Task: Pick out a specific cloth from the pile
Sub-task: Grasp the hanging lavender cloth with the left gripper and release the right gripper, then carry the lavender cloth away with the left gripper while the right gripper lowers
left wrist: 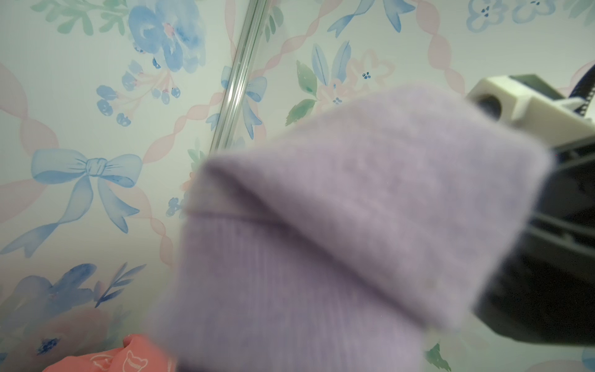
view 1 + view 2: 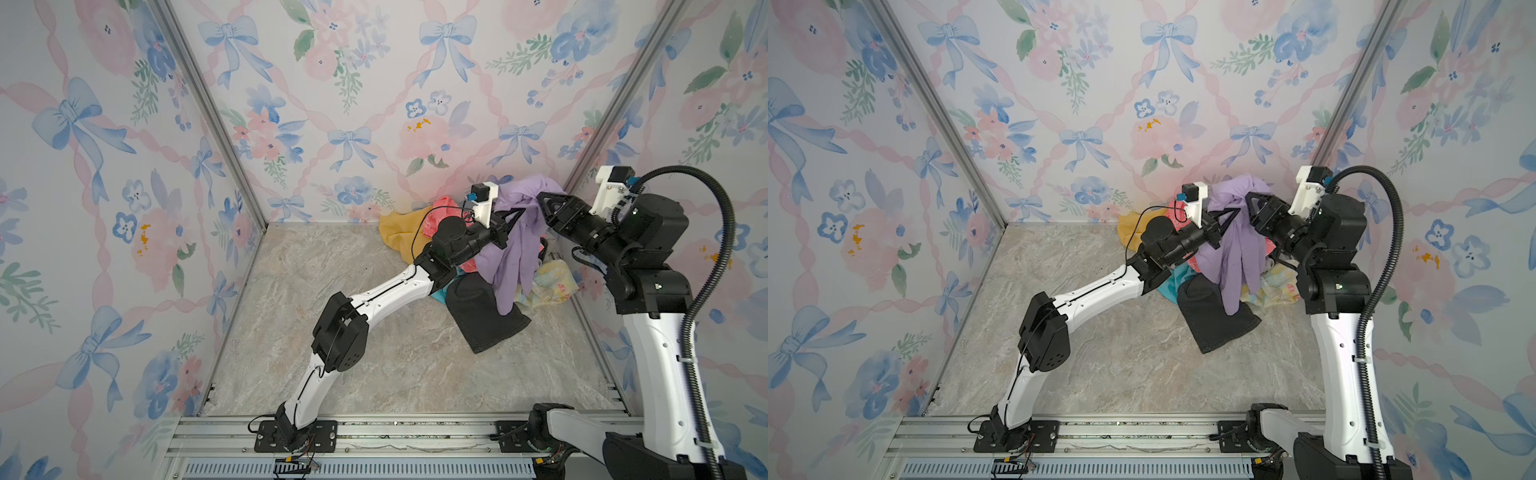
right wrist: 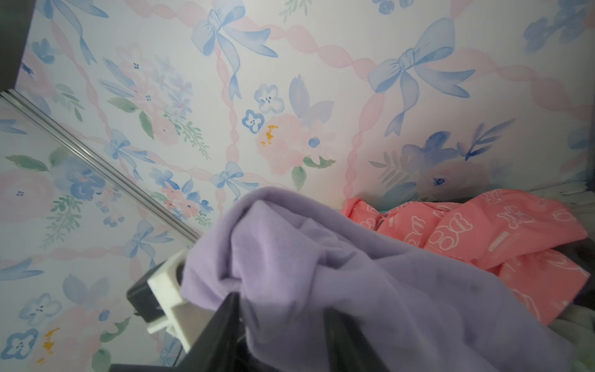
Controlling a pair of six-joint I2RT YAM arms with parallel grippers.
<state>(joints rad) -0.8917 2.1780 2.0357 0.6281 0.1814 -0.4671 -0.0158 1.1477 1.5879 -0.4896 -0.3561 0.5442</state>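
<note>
1. Noted rail [image 2: 395, 432] at near edge, both arm bases bolted on.
2. Saw bare marble-look floor [image 2: 332, 291] beyond that.
3. Found dark grey cloth [image 2: 482, 316] flat on floor at near side of the pile [image 2: 550, 284]. Spotted teal scrap [image 2: 438, 296] just beside it and pale yellow patterned cloth [image 2: 1275, 286] to the right.
4. Found the cloth [image 2: 515, 257] [image 2: 1237, 253], plain lavender, hanging in folds above the pile between both grippers, lower end over the dark grey cloth.
5. Marked left gripper [image 2: 515, 218] [image 2: 1231, 216] clamped tight on the cloth's upper part, coming in from the left.
6. Marked right gripper [image 2: 542, 199] [image 2: 1250, 199] at the cloth's top from the right, fingers in plain view against the fabric [image 3: 354, 273]. Jaws partly open. Couldn't tell any grip.
7. Saw coral-pink cloth [image 2: 440, 212] [image 3: 467, 225] and mustard cloth [image 2: 399, 237] farther back, against floral wall [image 2: 353, 104].
</note>
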